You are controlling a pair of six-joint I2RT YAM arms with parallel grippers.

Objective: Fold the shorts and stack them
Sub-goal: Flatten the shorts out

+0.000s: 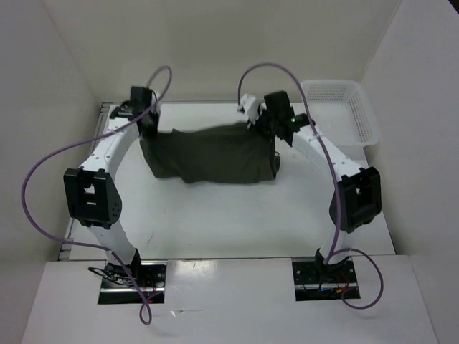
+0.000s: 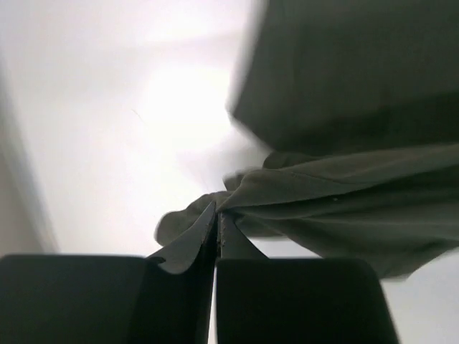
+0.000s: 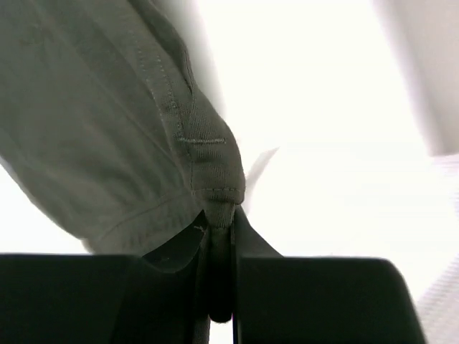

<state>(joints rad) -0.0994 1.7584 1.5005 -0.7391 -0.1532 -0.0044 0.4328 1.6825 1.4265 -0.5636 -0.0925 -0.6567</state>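
Observation:
The dark olive-green shorts hang stretched between my two grippers over the far middle of the table, their lower edge resting on it. My left gripper is shut on the shorts' left corner; in the left wrist view the cloth runs out of the closed fingertips. My right gripper is shut on the right corner; in the right wrist view the stitched hem is pinched between the jaws.
A white plastic mesh basket stands at the far right corner. White walls close in the table on the left, back and right. The arms' bases sit at the near edge.

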